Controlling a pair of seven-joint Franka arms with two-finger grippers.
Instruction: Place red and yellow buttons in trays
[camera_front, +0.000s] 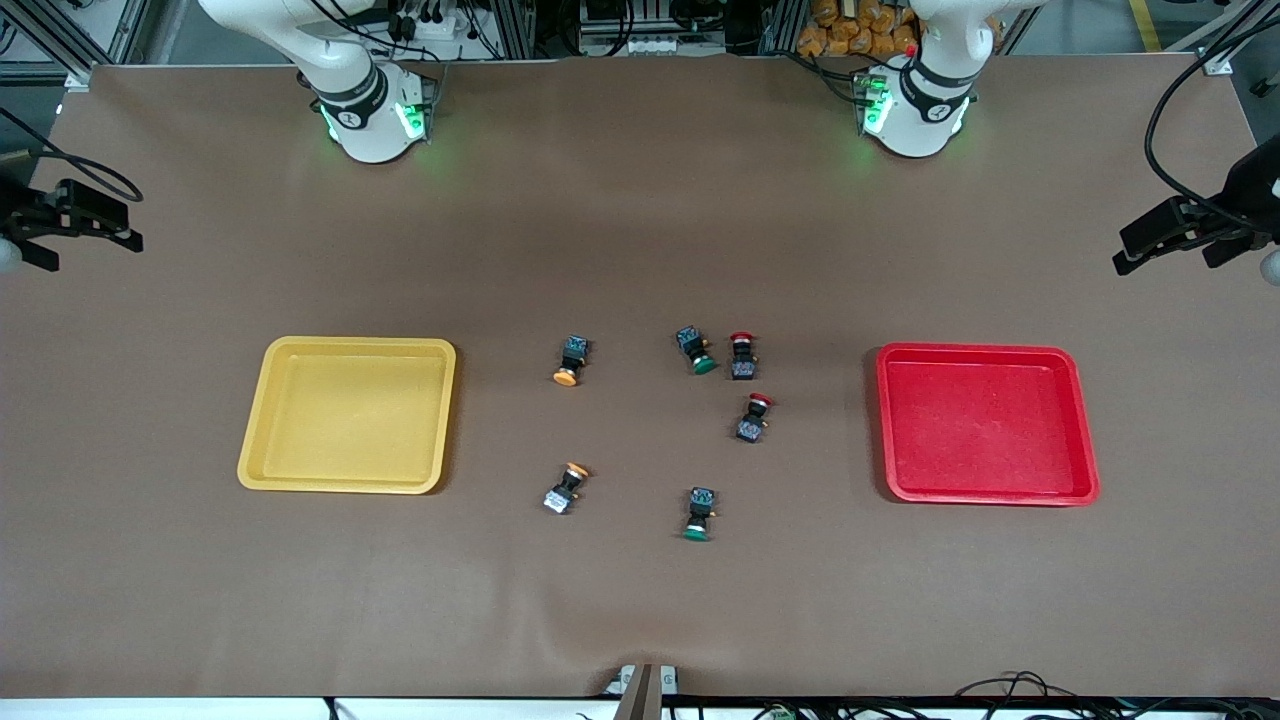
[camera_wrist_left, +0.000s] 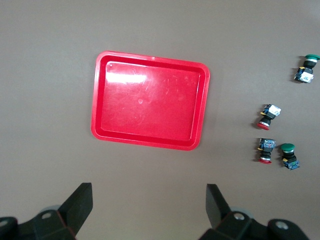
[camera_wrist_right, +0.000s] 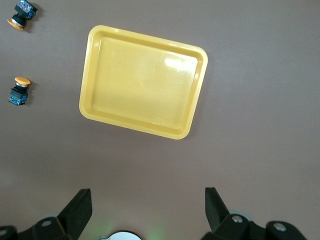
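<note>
My two arms wait raised at the ends of the table (camera_front: 640, 610), nothing in either hand. My left gripper (camera_wrist_left: 150, 207) hangs over bare tabletop at the left arm's end, fingers (camera_wrist_left: 80, 202) spread wide and empty; it shows at the edge of the front view (camera_front: 1165, 240). My right gripper (camera_wrist_right: 147, 207) hangs likewise over the right arm's end, fingers (camera_wrist_right: 80, 205) parted and empty, seen at the other edge of the front view (camera_front: 85, 215).

The yellow tray (camera_front: 260, 440) lies flat and empty toward the right arm's end; the red tray (camera_front: 1085, 470) lies flat and empty toward the left arm's end. Between them six switches are scattered on the tabletop, all on their sides, none touching a tray.

One yellow button (camera_front: 570, 361) lies farther from the front camera; the other yellow button (camera_front: 565, 488) lies nearer, both on the yellow tray's side of the cluster. One red button (camera_front: 742, 355) lies just beside a green button (camera_front: 696, 351), on that button's red-tray side. The second red button (camera_front: 755, 417) lies a little nearer to the camera than that pair. A second green button (camera_front: 699, 514) lies nearest the camera, apart from the rest.
</note>
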